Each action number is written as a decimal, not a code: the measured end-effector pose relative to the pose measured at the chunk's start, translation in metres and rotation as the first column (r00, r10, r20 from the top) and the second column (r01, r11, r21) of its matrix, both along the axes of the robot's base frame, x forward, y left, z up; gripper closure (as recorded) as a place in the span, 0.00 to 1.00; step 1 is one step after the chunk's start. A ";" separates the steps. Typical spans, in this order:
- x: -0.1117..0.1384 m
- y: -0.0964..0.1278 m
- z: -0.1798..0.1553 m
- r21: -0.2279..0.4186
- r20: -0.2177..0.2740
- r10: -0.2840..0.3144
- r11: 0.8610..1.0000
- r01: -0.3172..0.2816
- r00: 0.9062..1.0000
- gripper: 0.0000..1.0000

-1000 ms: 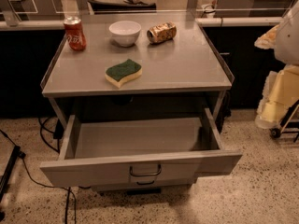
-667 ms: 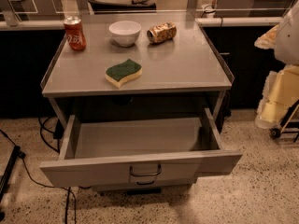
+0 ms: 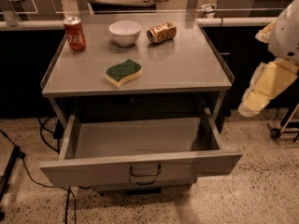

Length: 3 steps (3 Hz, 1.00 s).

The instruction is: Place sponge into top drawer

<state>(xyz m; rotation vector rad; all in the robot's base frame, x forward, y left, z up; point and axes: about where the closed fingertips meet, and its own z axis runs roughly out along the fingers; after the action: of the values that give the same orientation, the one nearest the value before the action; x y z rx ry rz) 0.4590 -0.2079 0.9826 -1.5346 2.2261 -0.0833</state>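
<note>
Sponge [image 3: 123, 72] is lying green side up on the tabletop [image 3: 187, 64], well apart from the gripper [image 3: 256, 99]. That gripper is hanging out past the table's side edge, well above the level of the top. Whether it is open or closed I cannot tell.

The top drawer [image 3: 140, 164] is standing pulled out beneath the tabletop, lower than the gripper and nearer to it than the sponge is. Nothing is showing inside it.

As I judge it, the opening is already done and the whole carrying part is waiting. That means reaching in across the table to the sponge, gripping it, lifting it, bringing it forward over the open drawer and letting go.

Counting what is showing:
- One sponge.
- One white bowl [image 3: 124, 32], sitting behind the sponge and just as far from the gripper.
- Two cans. The red can [image 3: 74, 33] is standing upright at the corner farthest from the gripper. The gold can [image 3: 162, 32] is lying on its side just beside the bowl, nearest the gripper of the tabletop things.
- One open drawer, with one lower drawer front [image 3: 145, 185] peeking out under it.
</note>
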 end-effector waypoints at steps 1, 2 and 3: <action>0.026 0.007 0.000 0.070 0.087 -0.091 0.994 0.085 0.992 0.00; 0.034 0.008 0.008 0.091 0.126 -0.118 0.990 0.107 0.985 0.00; 0.035 0.004 0.009 0.105 0.132 -0.163 0.983 0.149 0.978 0.00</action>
<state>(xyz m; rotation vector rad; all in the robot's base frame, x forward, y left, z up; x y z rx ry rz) 0.4942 -0.2041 0.9918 -1.2629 2.2027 -0.1266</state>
